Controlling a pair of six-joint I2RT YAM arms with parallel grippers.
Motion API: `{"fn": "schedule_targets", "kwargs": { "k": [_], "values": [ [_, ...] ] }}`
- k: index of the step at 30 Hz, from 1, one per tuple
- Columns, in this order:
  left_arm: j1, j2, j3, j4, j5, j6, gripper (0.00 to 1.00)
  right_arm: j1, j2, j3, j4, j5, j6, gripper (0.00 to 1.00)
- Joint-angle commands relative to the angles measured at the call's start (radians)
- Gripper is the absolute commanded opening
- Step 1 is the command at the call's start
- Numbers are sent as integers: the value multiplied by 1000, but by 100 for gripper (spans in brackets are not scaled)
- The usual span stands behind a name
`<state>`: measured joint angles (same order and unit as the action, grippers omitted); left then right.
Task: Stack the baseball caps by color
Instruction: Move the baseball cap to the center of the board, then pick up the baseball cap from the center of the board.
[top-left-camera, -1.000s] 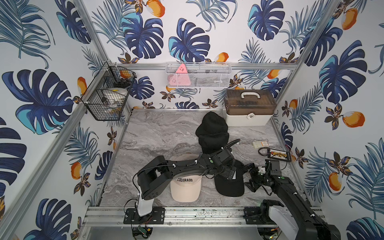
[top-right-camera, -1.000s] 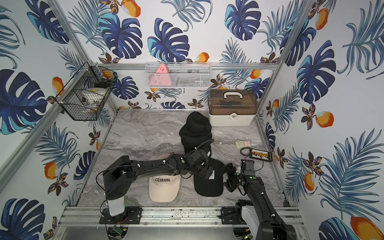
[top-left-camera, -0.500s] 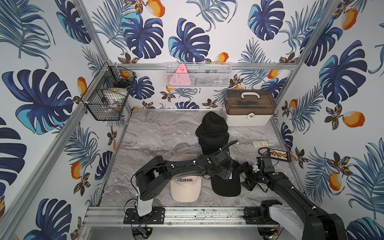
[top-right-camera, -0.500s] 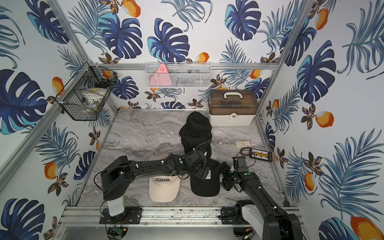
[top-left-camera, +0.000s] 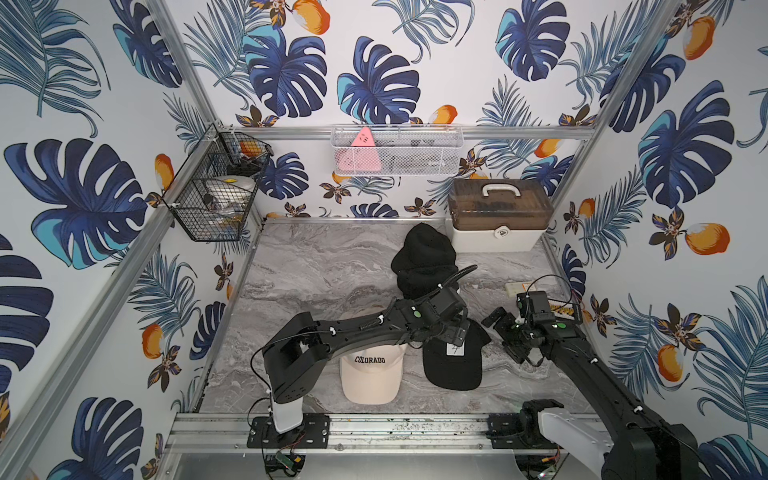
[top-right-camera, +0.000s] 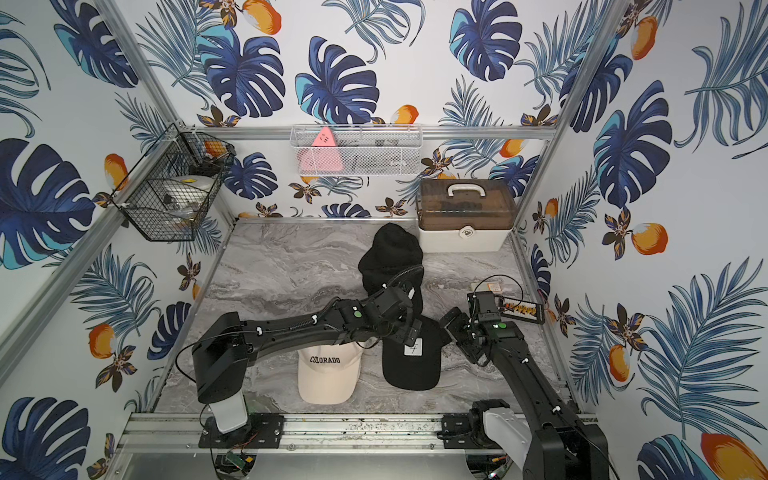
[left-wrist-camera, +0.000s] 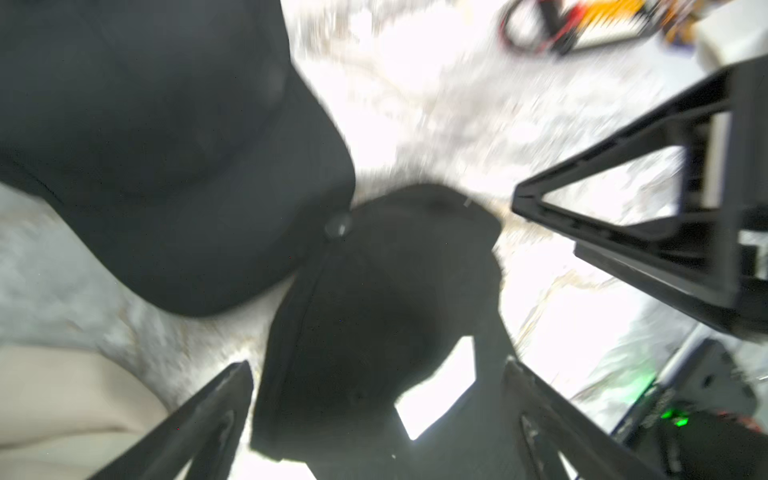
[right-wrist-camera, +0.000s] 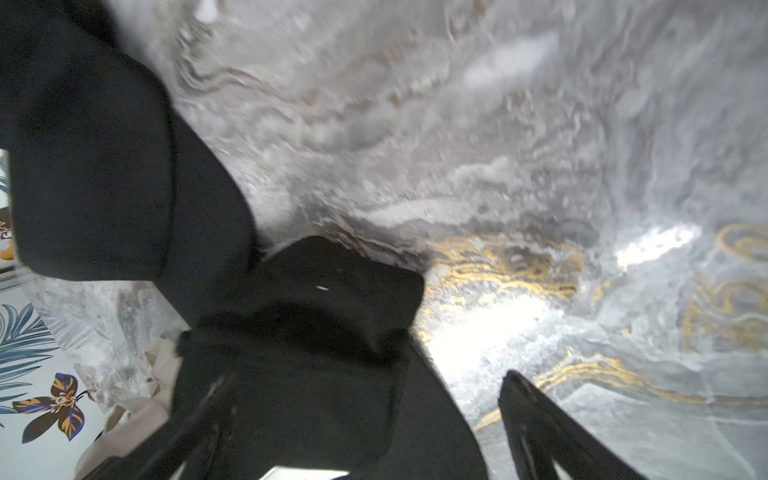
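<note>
Lighting both top views brightly and evenly, keeping the leaf wallpaper (top-left-camera: 374, 83) crisp and laying only soft, faint shadows on the marble tabletop (top-left-camera: 316, 270) under the left arm (top-left-camera: 353, 328) and beside the cream cap (top-left-camera: 370, 374). Splaying the walls and aluminium frame rails (top-left-camera: 195, 95) outward toward the corners, wide-angle fashion. Swallowing nearly all fabric detail in the black caps (top-right-camera: 411, 365). Blowing the tabletop out to glaring white in the left wrist view, smearing everything there with motion blur, leaving the fingers (left-wrist-camera: 199, 419) of the left gripper (left-wrist-camera: 376, 365) soft and out of focus. Running dimmer and greyer in the right wrist view, blurring the marble veining, flaring into one bright patch of glare (right-wrist-camera: 478, 328) beside one of the black caps.
</note>
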<state>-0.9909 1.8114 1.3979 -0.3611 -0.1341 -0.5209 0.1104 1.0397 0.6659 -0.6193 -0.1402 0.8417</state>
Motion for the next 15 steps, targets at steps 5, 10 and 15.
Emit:
{"fn": "schedule_targets", "kwargs": {
  "k": [5,10,15],
  "values": [
    [116,-49,104,-42,7,81,98,2,155,226,98,18,-190,100],
    [232,-21,190,-35,124,170,95,2,328,357,204,-185,-304,100],
    [323,129,384,-169,233,343,95,9,502,463,222,-296,-309,100]
  ]
}}
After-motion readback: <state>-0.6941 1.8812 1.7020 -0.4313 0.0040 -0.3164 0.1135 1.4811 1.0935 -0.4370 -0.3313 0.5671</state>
